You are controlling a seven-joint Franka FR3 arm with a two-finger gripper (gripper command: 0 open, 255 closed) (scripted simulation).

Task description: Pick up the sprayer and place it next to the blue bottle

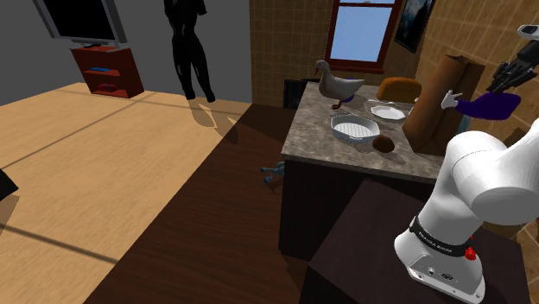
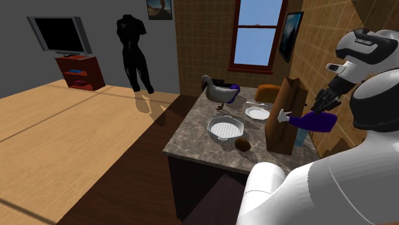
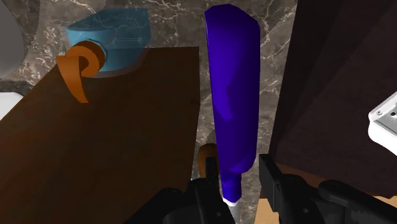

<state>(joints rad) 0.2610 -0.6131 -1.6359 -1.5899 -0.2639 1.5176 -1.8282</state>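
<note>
Clasping the purple sprayer (image 1: 488,105) by its neck, the gripper (image 3: 235,184) holds it aloft
Sprayer hangs over the counter (image 1: 320,138), near one blue bottle (image 3: 114,38); one white bowl (image 1: 355,129); one white plate (image 1: 388,111)

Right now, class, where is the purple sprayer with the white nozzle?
Upper right in the shoulder view: the purple sprayer hangs clasped in the black hand, above the speckled stone counter, just right of the tall brown box.

The sprayer (image 3: 232,95) is dark purple with a white head. It lies sideways up in the air beside the tall brown box (image 2: 288,96), its neck pinched by the gripper (image 3: 238,179). The blue bottle (image 3: 114,35) is pale blue with an orange handle and sits right beside that box.
</note>
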